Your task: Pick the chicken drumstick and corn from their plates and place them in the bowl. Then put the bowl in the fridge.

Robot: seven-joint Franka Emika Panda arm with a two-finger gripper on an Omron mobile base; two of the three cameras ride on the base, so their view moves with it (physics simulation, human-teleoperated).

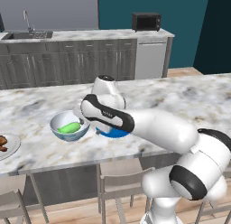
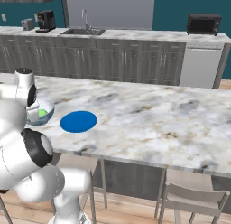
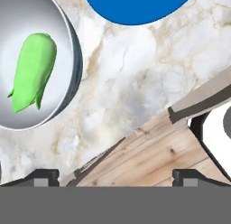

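The corn (image 3: 32,69) lies in the bowl (image 3: 75,60), upper left of the hand view, so the blue plate (image 3: 135,8) sits bare; gripper (image 3: 115,175) wide open, empty; drumstick (image 1: 2,142) waits far left

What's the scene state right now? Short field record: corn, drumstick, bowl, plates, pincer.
corn: lying inside the bowl
bowl: on the marble counter, beside the blue plate
blue plate: on the counter, nothing on it
drumstick: on the pale plate at the counter's left end, not yet moved
pale plate: partly cut off by the left base view's edge
pincer: open, holding nothing, above the counter edge next to the bowl
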